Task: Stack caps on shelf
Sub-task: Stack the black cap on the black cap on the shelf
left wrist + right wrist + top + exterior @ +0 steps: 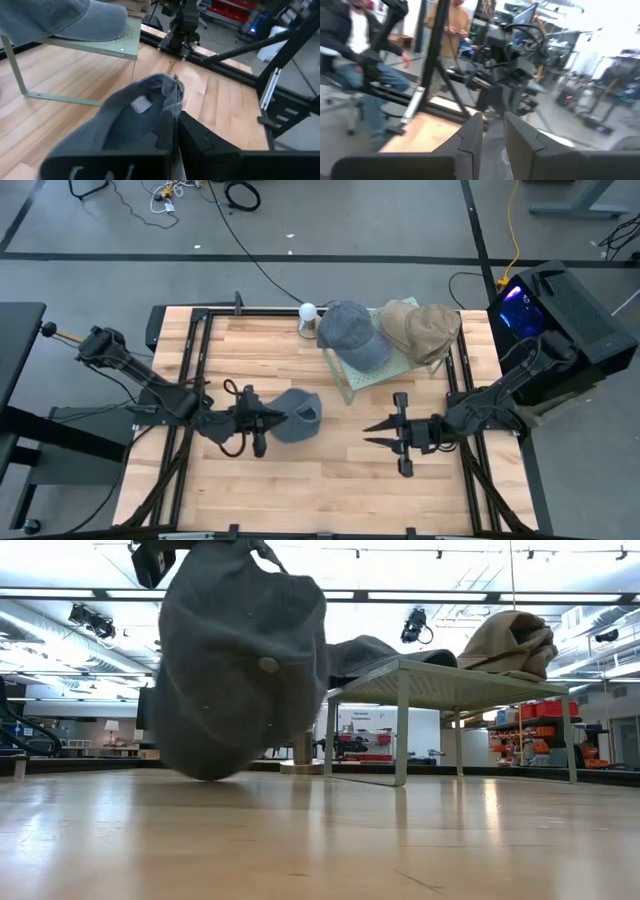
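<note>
Left claw (268,420) is pinching a blue-grey cap (296,415) off the desk (330,480) just left of the shelf (362,380) (already carrying one blue-grey cap (354,332) and tan caps (422,328)), right claw (385,431) spread below it.

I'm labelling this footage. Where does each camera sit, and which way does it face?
High: overhead, facing down on the table, both arms, left claw, right claw.
Low: at tabletop height, facing the shelf; no arm clearly seen.
Left wrist: on the left arm, past its fingers to the held blue cap.
Right wrist: past its fingers to the left arm, people.
All but the right wrist share the blue cap.
</note>
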